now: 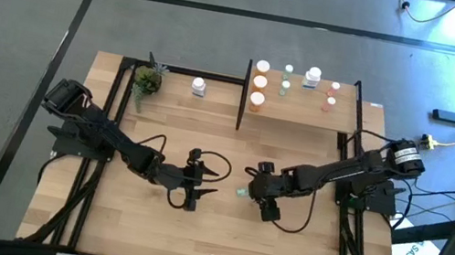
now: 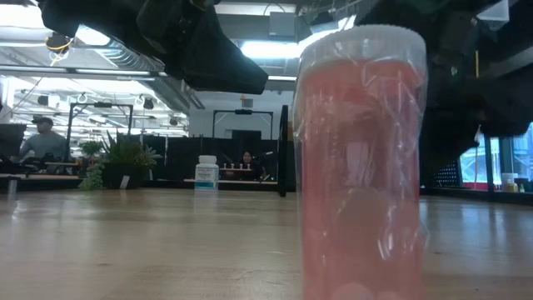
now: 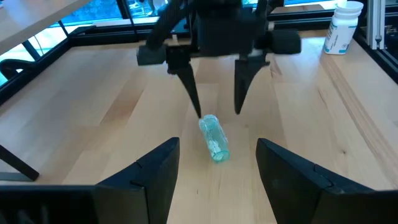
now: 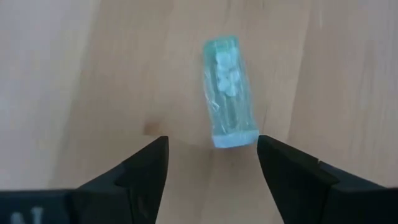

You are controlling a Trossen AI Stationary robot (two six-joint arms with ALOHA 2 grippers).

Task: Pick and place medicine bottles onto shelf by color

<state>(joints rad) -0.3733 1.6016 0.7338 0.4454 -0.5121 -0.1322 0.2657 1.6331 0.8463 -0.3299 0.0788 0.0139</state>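
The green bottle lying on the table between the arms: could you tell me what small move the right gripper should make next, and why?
Probably lower the right gripper so its open fingers straddle the green bottle, then close. The bottle lies on its side on the table, just ahead of the fingertips, ungripped.

The pinkish bottle in the low view is cut off by the lower edge of the frame, and much of the bench behind it is hidden. The bottles on the shelf at upper centre of the high view are too small for labels to be read. The green bottle is blurred in the right wrist view.
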